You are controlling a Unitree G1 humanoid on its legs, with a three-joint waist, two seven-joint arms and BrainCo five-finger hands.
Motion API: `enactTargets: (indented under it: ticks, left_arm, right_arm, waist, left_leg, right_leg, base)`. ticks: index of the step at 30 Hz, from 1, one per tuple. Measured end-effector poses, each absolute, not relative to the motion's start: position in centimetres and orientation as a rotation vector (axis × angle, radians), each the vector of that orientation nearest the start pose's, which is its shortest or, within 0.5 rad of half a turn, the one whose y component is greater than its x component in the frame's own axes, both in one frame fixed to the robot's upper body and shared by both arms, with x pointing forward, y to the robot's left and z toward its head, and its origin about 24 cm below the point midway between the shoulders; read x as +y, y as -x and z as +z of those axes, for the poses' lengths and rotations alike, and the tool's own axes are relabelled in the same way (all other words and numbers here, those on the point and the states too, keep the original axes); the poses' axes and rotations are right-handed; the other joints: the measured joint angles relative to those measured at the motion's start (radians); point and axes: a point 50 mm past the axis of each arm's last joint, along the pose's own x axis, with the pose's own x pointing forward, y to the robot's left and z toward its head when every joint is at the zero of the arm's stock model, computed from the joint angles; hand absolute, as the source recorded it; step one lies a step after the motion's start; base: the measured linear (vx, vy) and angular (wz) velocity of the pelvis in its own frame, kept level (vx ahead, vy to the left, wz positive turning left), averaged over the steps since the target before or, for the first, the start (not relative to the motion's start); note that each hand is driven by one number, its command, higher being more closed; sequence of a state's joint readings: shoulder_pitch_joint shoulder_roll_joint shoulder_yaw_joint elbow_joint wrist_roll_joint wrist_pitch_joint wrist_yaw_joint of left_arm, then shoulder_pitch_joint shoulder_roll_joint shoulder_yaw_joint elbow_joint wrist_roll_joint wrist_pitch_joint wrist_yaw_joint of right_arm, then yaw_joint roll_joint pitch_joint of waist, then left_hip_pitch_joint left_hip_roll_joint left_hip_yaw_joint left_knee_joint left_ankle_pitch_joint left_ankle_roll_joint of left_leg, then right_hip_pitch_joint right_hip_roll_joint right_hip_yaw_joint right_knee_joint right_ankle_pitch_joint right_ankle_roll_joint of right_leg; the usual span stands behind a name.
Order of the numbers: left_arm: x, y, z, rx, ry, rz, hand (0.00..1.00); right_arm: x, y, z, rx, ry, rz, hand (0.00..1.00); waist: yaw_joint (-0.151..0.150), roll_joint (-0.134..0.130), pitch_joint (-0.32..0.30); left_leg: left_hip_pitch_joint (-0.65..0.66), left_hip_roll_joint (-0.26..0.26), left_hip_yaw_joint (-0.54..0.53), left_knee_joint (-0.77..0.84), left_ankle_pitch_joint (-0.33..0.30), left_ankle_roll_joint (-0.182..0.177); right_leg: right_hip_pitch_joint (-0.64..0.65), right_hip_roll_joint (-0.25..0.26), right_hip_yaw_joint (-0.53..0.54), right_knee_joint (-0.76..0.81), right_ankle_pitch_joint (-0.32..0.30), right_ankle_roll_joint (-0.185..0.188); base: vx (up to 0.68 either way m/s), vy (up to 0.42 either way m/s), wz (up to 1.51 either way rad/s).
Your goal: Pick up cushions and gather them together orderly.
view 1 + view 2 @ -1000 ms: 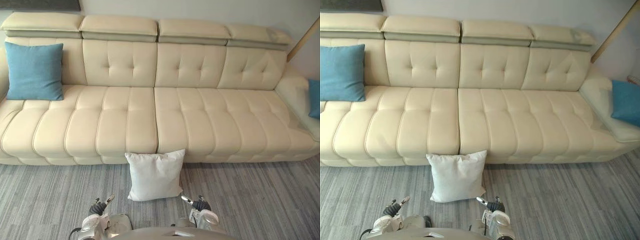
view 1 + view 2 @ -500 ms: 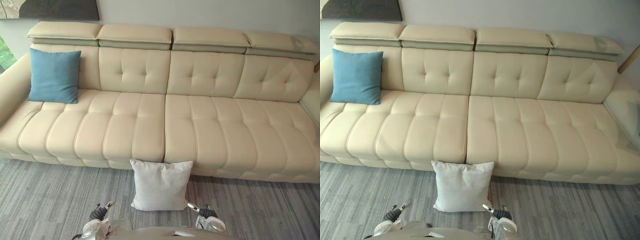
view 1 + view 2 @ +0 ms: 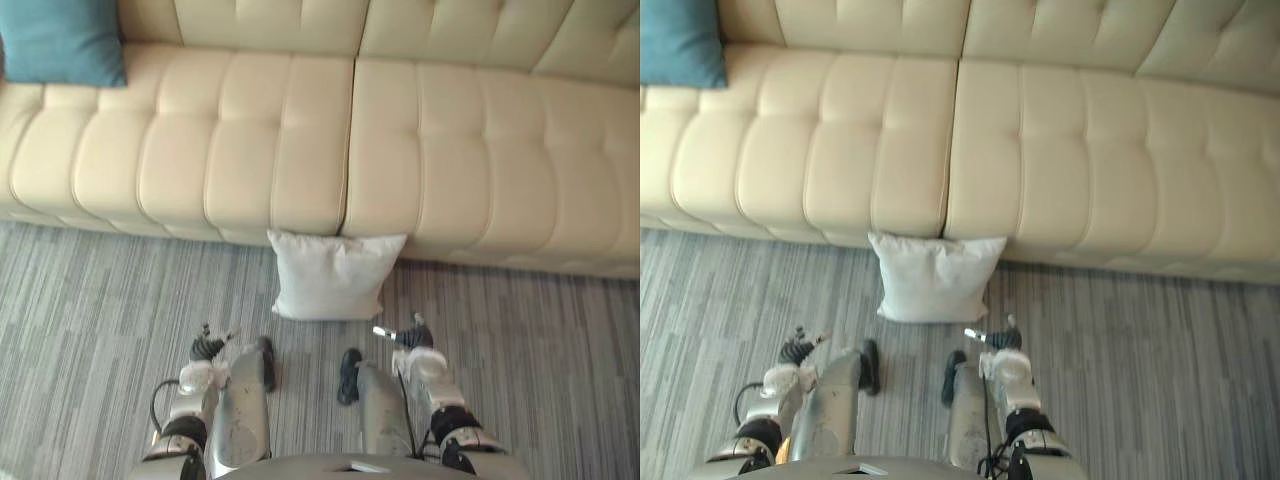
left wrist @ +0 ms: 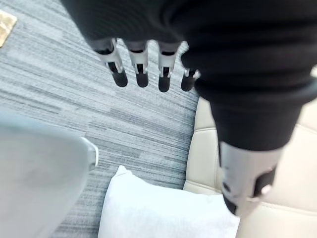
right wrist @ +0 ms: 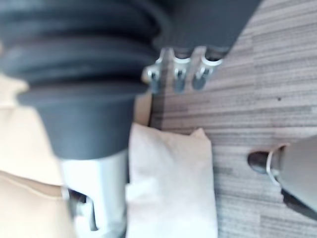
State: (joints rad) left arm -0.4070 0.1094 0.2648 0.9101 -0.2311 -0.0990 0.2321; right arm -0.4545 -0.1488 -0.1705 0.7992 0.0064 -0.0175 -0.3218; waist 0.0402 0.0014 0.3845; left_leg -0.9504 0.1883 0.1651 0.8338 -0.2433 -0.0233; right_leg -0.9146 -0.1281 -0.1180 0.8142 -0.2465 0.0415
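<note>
The white cushion (image 3: pixel 335 275) stands on the carpet (image 3: pixel 100 300) against the cream sofa (image 3: pixel 480 150); a blue cushion (image 3: pixel 60 40) sits on its seat, far left. The left hand (image 3: pixel 207 349) and right hand (image 3: pixel 410 337) hover near the white one, fingers relaxed and empty. This looks like the approach: next the 2 hands should reach forward and clasp its sides.

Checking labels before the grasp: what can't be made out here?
Blue fabric cushion: eye views, cut off by the top and left edges.
Cream leather sofa: eye views, backrest and both ends cut off by the edges.
White square fabric cushion: left wrist view, lower part cut off by the edge; right wrist view, one side hidden behind the right hand's thumb.
</note>
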Motion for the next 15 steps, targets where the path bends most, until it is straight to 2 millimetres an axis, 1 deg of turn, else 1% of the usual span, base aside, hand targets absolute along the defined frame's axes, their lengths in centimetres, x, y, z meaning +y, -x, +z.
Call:
enactTargets:
  ticks: [1,2,3,5,6,8,10,11,13,14,15]
  left_arm:
    - [21.9,-29.9,-3.1,0.379,0.205,0.479,0.0]
    - [22.1,-31.2,-1.4,0.319,0.212,0.474,0.0]
    - [22.1,-31.6,-0.9,0.299,0.215,0.472,0.0]
    - [22.1,-33.5,2.1,0.193,0.238,0.466,0.0]
    - [22.0,-33.7,2.6,0.176,0.242,0.465,0.0]
    - [21.6,-35.0,5.2,0.083,0.254,0.444,0.0]
    - [20.9,-35.9,7.1,0.021,0.244,0.425,0.0]
    - [20.3,-36.5,8.6,-0.024,0.234,0.409,0.0]
    - [19.6,-37.2,10.6,-0.084,0.209,0.382,0.0]
    - [19.0,-37.6,11.9,-0.127,0.18,0.362,0.0]
    - [17.8,-38.1,14.2,-0.203,0.148,0.331,0.0]
  right_arm:
    - [-21.7,-32.4,0.7,0.281,0.115,-0.441,0.0]
    - [-22.0,-33.7,3.1,0.205,0.115,-0.464,0.0]
    - [-22.1,-34.1,4.0,0.172,0.109,-0.473,0.0]
    - [-22.8,-35.8,9.3,-0.015,0.054,-0.525,0.0]
    - [-22.8,-36.0,10.2,-0.046,0.052,-0.531,0.0]
    - [-23.0,-37.0,14.8,-0.197,0.045,-0.562,0.0]
    - [-22.9,-37.2,17.5,-0.291,0.04,-0.591,0.0]
    - [-22.7,-37.3,19.3,-0.347,0.047,-0.6,0.0]
    - [-21.9,-37.6,21.3,-0.41,0.042,-0.597,0.0]
    - [-21.4,-37.7,22.3,-0.439,0.042,-0.594,0.0]
    - [-20.5,-37.8,23.9,-0.493,0.049,-0.59,0.0]
  waist:
    - [-0.002,0.0,0.019]
    - [-0.001,0.0,0.049]
    - [0.0,0.0,0.052]
    - [-0.001,0.001,0.09]
    - [-0.001,0.002,0.091]
    - [0.0,0.002,0.115]
    - [0.006,0.002,0.116]
    - [0.008,0.001,0.119]
    - [0.008,0.002,0.121]
    - [0.009,0.001,0.122]
    - [0.012,0.001,0.122]
  left_leg:
    - [-0.03,0.004,-0.002,0.015,0.001,0.0]
    - [-0.088,0.011,-0.003,0.041,0.004,-0.001]
    - [-0.115,0.014,-0.004,0.048,0.004,-0.001]
    - [-0.21,0.02,-0.002,0.077,0.01,-0.003]
    - [-0.227,0.02,-0.002,0.08,0.011,-0.004]
    - [-0.296,0.028,-0.002,0.098,0.016,-0.003]
    - [-0.352,0.03,-0.005,0.111,0.019,-0.004]
    - [-0.385,0.031,-0.005,0.117,0.024,-0.004]
    - [-0.426,0.032,-0.009,0.129,0.027,-0.005]
    - [-0.448,0.032,-0.011,0.133,0.031,-0.006]
    - [-0.48,0.032,-0.017,0.142,0.034,-0.007]
  right_leg:
    - [-0.031,0.0,0.001,0.018,0.001,-0.001]
    - [-0.092,0.001,0.004,0.048,-0.001,-0.004]
    - [-0.119,0.001,0.006,0.057,0.0,-0.005]
    - [-0.226,0.003,0.019,0.1,0.0,-0.005]
    - [-0.245,0.003,0.021,0.106,0.0,-0.005]
    - [-0.317,0.005,0.023,0.136,0.0,-0.005]
    - [-0.377,0.005,0.024,0.156,-0.001,-0.007]
    - [-0.412,0.005,0.026,0.168,-0.001,-0.007]
    - [-0.454,0.003,0.026,0.187,-0.003,-0.01]
    - [-0.477,0.002,0.025,0.195,-0.003,-0.01]
    - [-0.51,0.001,0.024,0.21,-0.004,-0.012]
  base:
    - [-0.06,-0.037,-0.03]
    - [-0.05,-0.036,-0.05]
    - [-0.06,-0.042,-0.08]
    - [-0.05,-0.037,-0.07]
    - [-0.05,-0.035,-0.05]
    - [-0.04,-0.034,-0.02]
    - [-0.06,-0.035,0.02]
    - [-0.06,-0.023,0.03]
    - [-0.06,-0.009,0.05]
    - [-0.06,0.0,0.08]
    - [-0.05,0.004,0.08]
